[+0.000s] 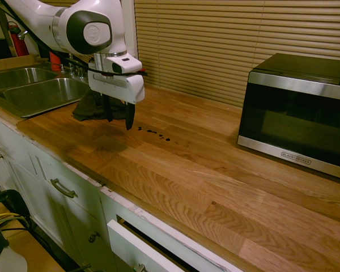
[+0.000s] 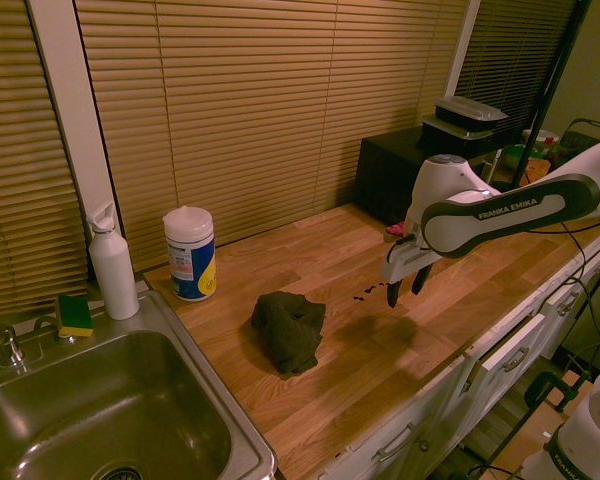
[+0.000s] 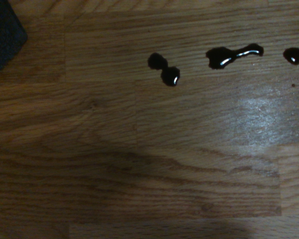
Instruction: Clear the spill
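The spill (image 3: 224, 56) lay as a short trail of small dark glossy drops on the wooden table (image 1: 215, 187), running between the cloth and the microwave, nearer the cloth and well apart from the microwave. In the wrist view the drops sat beaded and shiny, a joined pair, a longer smear and a single dot, with a speck or two beside them. Liquid like that offered nothing to take hold of; by the look of it, it was thin, wet and ready to smear, so it would have to be soaked up or wiped, not picked. The thing to take hold of was the cloth (image 2: 290, 330), a dark crumpled heap just beside the trail on the sink side, and it looked soft, light and floppy, best pinched at a raised fold near its top so the rest would hang free. The gripper (image 2: 406, 288) hung above the table near the drops, its two dark fingers parted wide, holding nothing and touching nothing. Further out stood the microwave (image 1: 297, 113) at one end, and the sink (image 2: 110, 420), a tub of wipes (image 2: 190, 253) and a white bottle (image 2: 112, 265) at the other.
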Robot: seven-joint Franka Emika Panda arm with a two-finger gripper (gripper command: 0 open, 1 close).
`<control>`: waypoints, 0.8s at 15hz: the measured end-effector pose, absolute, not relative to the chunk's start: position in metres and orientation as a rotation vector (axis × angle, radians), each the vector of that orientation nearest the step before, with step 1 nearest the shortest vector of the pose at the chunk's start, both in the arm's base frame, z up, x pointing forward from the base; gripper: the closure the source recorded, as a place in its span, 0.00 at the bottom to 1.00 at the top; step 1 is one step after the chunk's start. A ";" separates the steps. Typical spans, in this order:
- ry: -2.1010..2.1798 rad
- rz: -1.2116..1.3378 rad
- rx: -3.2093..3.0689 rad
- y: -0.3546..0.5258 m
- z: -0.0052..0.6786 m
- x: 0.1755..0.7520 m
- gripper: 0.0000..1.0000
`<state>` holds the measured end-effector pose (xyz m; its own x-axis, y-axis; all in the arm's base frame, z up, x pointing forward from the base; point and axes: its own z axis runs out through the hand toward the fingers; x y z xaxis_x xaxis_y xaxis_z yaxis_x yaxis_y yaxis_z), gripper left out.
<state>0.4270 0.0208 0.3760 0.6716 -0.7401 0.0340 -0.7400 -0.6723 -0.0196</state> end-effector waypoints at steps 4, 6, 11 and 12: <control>1.266 -0.105 -2.849 0.022 0.378 0.432 0.00; 1.253 -0.147 -2.841 0.029 0.384 0.438 0.00; 1.156 -0.256 -2.840 0.089 0.409 0.459 0.00; 1.138 -0.273 -2.834 0.104 0.412 0.464 0.00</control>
<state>0.4641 0.1037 0.4118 0.7090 -0.6919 0.1362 -0.6786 -0.7220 -0.1352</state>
